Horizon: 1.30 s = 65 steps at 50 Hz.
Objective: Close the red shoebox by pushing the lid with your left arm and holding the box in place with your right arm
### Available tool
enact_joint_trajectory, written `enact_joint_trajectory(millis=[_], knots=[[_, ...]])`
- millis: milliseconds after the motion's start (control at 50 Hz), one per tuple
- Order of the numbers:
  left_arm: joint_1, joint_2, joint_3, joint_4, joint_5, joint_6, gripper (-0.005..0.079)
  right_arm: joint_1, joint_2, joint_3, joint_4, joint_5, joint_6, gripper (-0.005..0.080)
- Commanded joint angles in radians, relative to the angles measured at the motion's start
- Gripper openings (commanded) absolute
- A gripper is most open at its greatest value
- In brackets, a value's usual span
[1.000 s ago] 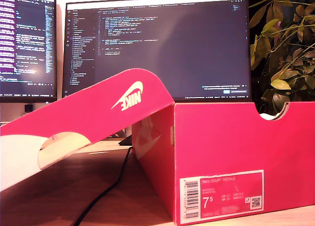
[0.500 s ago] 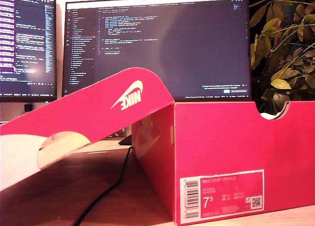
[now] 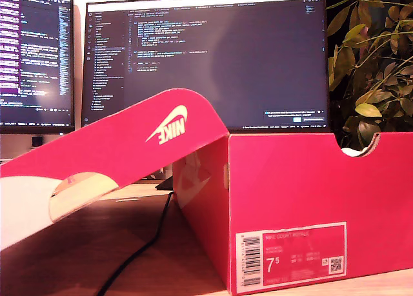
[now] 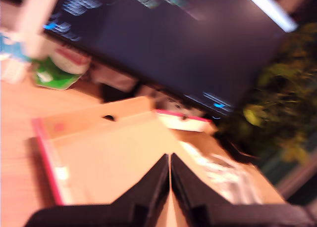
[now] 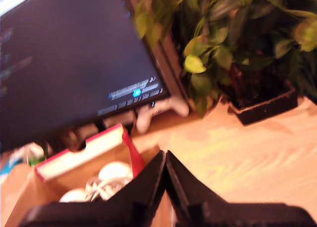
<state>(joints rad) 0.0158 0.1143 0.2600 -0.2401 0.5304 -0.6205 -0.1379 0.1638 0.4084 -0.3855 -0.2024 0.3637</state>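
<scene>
The red shoebox [image 3: 290, 186] stands on the wooden table at the exterior view's right. Its open lid [image 3: 129, 141] slopes down toward that view's left. Neither gripper shows in the exterior view. In the blurred first wrist view my first gripper [image 4: 170, 160] is shut with nothing in it, hovering over the lid's brown inner face [image 4: 109, 148]. My second gripper [image 5: 165, 158] is also shut and empty, above the box's end wall [image 5: 74, 160], with white shoes [image 5: 114, 172] inside the box.
Two lit monitors [image 3: 206, 57] [image 3: 35, 57] stand behind the box. A leafy plant [image 3: 374, 64] in a dark pot [image 5: 262, 98] is at the exterior view's right. A black cable [image 3: 145, 244] runs across the table under the lid.
</scene>
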Motion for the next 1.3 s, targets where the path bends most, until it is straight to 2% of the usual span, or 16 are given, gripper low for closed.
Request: enact_joint_trajectory(millis=[0, 140, 160, 260, 280, 300, 320, 380, 400, 480, 540, 580, 880, 1280], knots=[[0.002, 0.072, 0.014, -0.007, 0.007, -0.006, -0.0019, -0.001, 0.08, 0.045, -0.01, -0.003, -0.099, -0.0012], [0.002, 0.235, 0.103, -0.041, 0.028, 0.039, -0.0019, -0.001, 0.262, 0.159, -0.032, -0.006, -0.174, -0.0012], [0.002, 0.261, 0.119, -0.055, 0.029, 0.063, -0.0019, -0.001, 0.29, 0.175, -0.034, -0.008, -0.219, -0.0012], [0.005, 0.389, 0.207, -0.138, 0.031, 0.154, -0.0019, 0.0, 0.424, 0.254, -0.039, -0.031, -0.219, -0.0012], [0.007, 0.412, 0.224, -0.157, 0.03, 0.154, -0.0019, 0.0, 0.452, 0.269, -0.04, -0.036, -0.289, -0.0012], [0.01, 0.439, 0.242, -0.172, 0.031, 0.154, -0.0019, 0.0, 0.48, 0.284, -0.039, -0.04, -0.296, -0.0012], [0.013, 0.466, 0.26, -0.185, 0.03, 0.203, -0.0019, 0.0, 0.507, 0.298, -0.04, -0.044, -0.303, -0.0012], [0.027, 0.536, 0.31, -0.224, 0.029, 0.203, -0.0019, 0.0, 0.583, 0.337, -0.04, -0.057, -0.337, -0.0012], [0.032, 0.558, 0.326, -0.238, 0.028, 0.254, -0.0019, 0.0, 0.609, 0.349, -0.04, -0.06, -0.34, -0.0012], [0.061, 0.638, 0.381, -0.306, 0.024, 0.29, -0.0019, 0.0, 0.708, 0.396, -0.048, -0.062, -0.375, -0.0012], [0.084, 0.694, 0.416, -0.362, 0.027, 0.29, -0.0019, 0.0, 0.778, 0.425, -0.058, -0.075, -0.397, -0.0012], [0.098, 0.727, 0.432, -0.401, 0.027, 0.347, -0.0019, 0.001, 0.816, 0.443, -0.062, -0.091, -0.403, -0.0012], [0.139, 0.913, 0.444, -0.534, 0.093, 0.425, -0.0019, 0.063, 1.078, 0.542, -0.072, -0.107, -0.528, -0.0012], [0.139, 1.073, 0.444, -0.632, 0.086, 0.482, -0.0019, 0.211, 1.316, 0.569, -0.05, -0.106, -0.632, -0.0012]])
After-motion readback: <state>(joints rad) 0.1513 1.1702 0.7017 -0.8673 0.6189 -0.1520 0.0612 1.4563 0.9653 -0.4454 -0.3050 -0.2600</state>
